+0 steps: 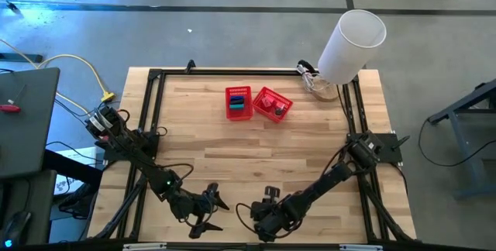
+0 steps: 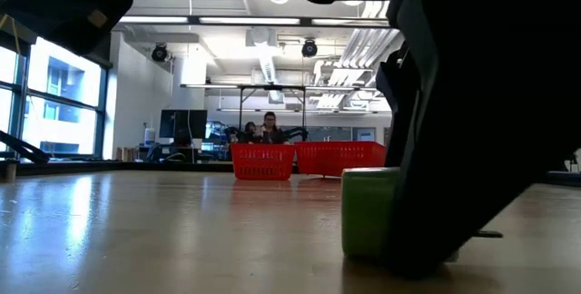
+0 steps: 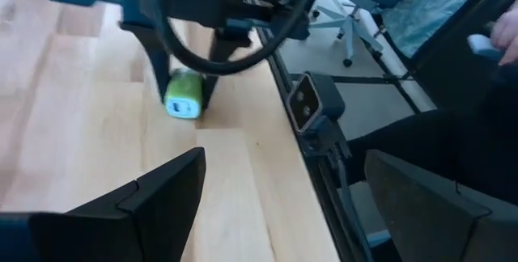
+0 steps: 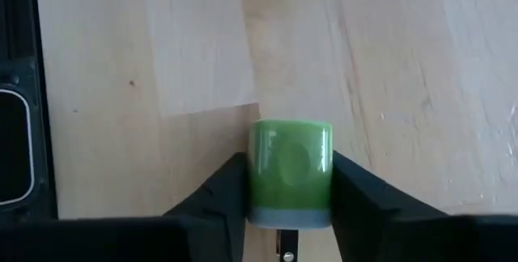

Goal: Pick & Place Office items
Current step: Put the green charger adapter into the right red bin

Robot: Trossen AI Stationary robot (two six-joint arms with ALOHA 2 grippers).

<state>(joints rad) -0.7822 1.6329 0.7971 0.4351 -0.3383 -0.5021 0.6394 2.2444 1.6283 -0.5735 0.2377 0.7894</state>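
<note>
Wooden table's (image 1: 256,146) near edge: right pincer (image 4: 289,205) pinching green item (image 4: 290,169), left pincer (image 3: 279,201) spread alongside.

table (image 1: 232,158): light wood | on it: 2 red baskets (image 1: 239,102), green item (image 4: 289,169), prob. white cylinder (image 1: 350,46)

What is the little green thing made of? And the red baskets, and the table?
Green item: likely smooth plastic, slightly glossy, with a grey end band. Red baskets: mesh, see-through grid walls; metal or plastic, can't tell. Table: light wood, visible grain and plank seams.
</note>
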